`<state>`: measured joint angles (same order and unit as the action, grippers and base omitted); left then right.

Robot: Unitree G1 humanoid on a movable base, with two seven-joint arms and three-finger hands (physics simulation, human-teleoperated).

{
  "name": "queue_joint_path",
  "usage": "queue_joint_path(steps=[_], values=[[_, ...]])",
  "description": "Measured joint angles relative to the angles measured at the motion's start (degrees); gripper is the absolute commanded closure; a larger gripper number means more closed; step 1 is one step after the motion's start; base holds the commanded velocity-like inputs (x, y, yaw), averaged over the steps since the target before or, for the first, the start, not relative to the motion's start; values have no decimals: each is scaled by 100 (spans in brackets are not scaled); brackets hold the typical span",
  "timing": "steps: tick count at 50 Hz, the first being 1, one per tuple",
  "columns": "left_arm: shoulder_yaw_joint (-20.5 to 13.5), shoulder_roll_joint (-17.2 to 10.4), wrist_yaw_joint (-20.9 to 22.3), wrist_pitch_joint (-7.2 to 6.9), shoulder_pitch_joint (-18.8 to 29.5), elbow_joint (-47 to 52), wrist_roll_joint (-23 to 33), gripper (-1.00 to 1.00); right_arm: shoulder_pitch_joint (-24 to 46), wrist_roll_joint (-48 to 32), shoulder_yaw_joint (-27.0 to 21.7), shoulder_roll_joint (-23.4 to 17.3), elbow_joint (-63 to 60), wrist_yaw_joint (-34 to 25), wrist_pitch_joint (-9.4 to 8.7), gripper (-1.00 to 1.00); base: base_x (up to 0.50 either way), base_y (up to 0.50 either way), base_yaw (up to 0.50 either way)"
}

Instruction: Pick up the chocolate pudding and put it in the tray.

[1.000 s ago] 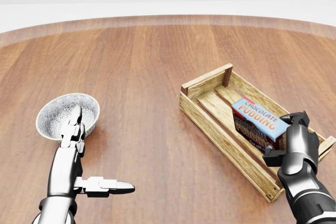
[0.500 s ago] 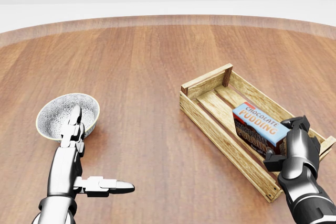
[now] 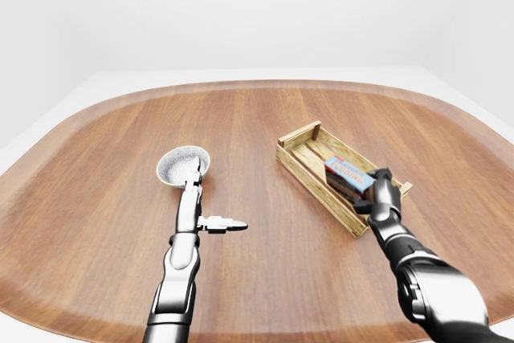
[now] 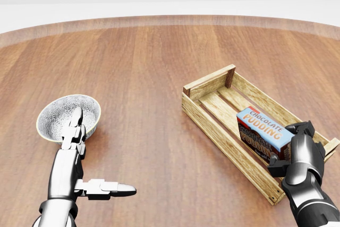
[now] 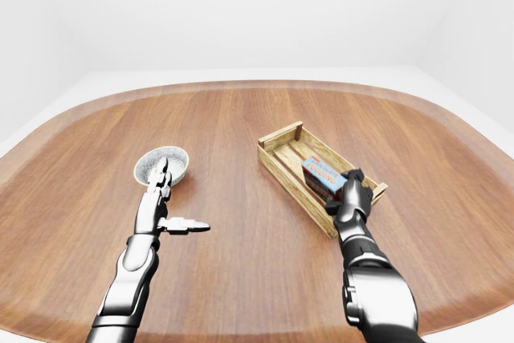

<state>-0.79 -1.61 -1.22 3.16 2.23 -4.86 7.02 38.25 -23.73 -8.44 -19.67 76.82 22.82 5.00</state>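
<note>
Fingers [image 4: 304, 129] of the dark metal right hand [image 4: 297, 150] wrap the near end of the blue-topped, brown-sided chocolate pudding box [image 4: 264, 134], gripping it; the box sits low inside the slatted pale wooden tray [image 4: 209, 85], over its lower-right half in the head view, lying along the tray's length; its long axis runs from upper left to lower right there, label face up. The placing step looks almost done; next the fingers should spread and the hand lift clear without dragging the box. The silver left hand [image 4: 79, 155] is held open above the brown wooden desk [image 4: 149, 67], its fingertips overlapping the speckled white bowl [image 4: 53, 112] in view.
</note>
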Motion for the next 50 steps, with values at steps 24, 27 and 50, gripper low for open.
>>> queue_joint_path(steps=[24, 27, 50], values=[[-5, 2, -7, -13, 6, 2, -5, -100, -10, -18, 8, -39, 8, 101, 0, -100, 0, 0, 0], [-6, 1, -7, -10, 8, -2, -6, -100, -5, -47, 28, -52, 10, 169, 0, -100, 0, 0, 0], [4, 4, 0, -11, -7, 8, 2, -100, 190, -512, 192, -323, -120, 718, 0, -100, 0, 0, 0]])
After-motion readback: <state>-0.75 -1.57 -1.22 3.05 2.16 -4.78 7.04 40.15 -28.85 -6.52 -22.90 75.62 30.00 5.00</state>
